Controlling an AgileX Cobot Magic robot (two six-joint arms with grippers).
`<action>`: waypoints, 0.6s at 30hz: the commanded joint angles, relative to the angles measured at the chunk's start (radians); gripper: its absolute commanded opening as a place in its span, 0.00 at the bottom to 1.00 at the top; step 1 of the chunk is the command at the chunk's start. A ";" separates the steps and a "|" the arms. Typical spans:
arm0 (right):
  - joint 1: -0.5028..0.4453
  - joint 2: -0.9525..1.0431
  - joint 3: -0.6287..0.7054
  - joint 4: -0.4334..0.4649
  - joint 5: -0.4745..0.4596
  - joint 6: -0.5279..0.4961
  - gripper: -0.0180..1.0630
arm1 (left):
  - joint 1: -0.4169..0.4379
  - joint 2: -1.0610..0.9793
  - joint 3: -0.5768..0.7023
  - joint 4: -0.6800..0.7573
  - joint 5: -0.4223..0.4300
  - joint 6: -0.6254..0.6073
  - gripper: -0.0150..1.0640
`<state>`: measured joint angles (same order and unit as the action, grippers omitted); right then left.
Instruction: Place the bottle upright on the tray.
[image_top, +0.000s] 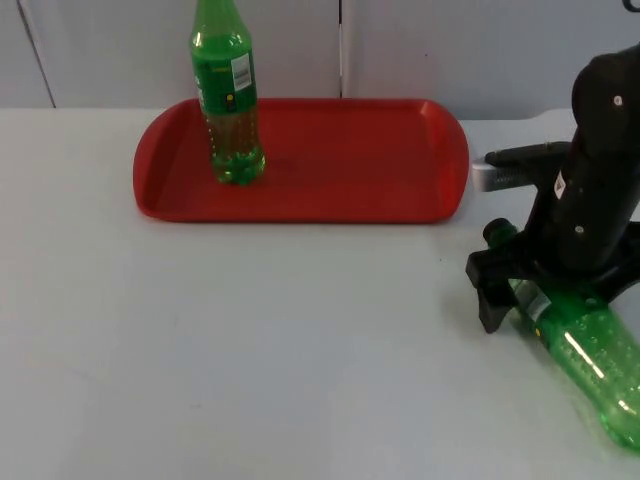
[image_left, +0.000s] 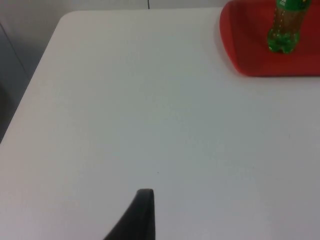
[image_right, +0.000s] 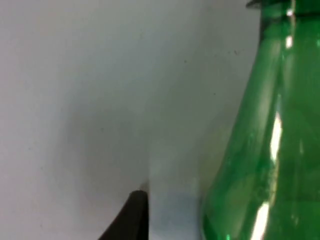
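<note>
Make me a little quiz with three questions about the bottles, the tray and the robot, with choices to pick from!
1. Where does the upright bottle stand?
A. on the tray's left part
B. on the bare table
C. in a gripper

2. How many green bottles are there?
A. one
B. two
C. three

3. How is the bottle at the right gripper?
A. standing up
B. lying on the table
C. lifted in the air

Answers:
1 A: the upright bottle stands inside the red tray, near its left end.
2 B: one stands on the tray and the lying bottle is on the table.
3 B: it lies on its side, with the right gripper at its neck.
</note>
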<state>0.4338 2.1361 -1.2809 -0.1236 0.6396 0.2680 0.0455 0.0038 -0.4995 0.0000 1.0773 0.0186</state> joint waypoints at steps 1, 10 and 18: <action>0.005 0.000 -0.004 -0.005 -0.003 0.002 0.89 | 0.003 -0.004 0.005 -0.006 0.000 0.003 0.99; 0.005 0.000 -0.004 -0.020 0.027 0.012 0.22 | 0.003 -0.004 0.005 -0.006 0.000 0.003 0.99; 0.005 -0.001 -0.009 -0.036 0.062 -0.006 0.02 | 0.003 -0.004 0.005 -0.006 0.000 0.003 0.99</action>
<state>0.4338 2.1361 -1.2850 -0.1508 0.6788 0.2695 0.0455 0.0038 -0.4995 0.0000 1.0773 0.0186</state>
